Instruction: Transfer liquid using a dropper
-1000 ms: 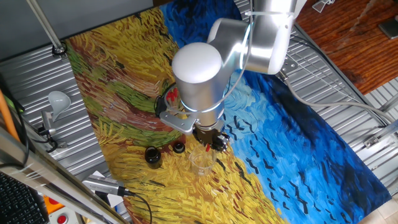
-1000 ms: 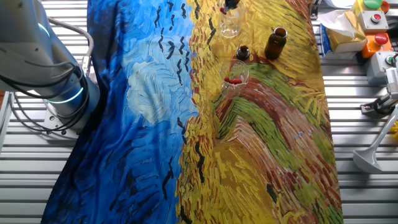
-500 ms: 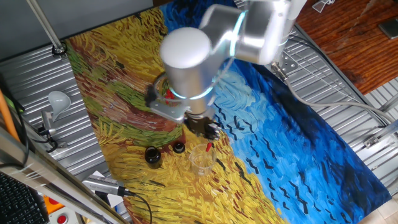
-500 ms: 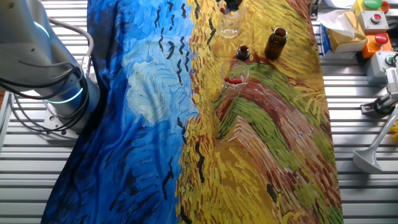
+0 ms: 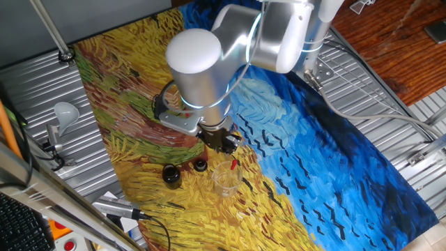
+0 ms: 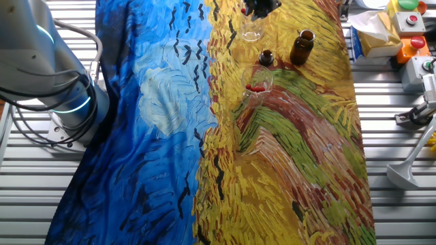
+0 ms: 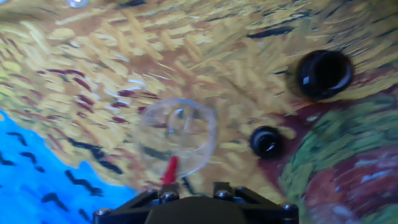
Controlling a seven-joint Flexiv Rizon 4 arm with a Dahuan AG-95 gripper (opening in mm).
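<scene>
Red dropper bulb, pincer grip hidden

Red-bulbed dropper, clear beaker, yellow-and-blue painted cloth

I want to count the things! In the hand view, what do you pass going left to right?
Clear round glass beaker with the red-bulbed dropper at its near rim → small dark brown glass bottle → dark brown glass bottle, seen from above.
</scene>
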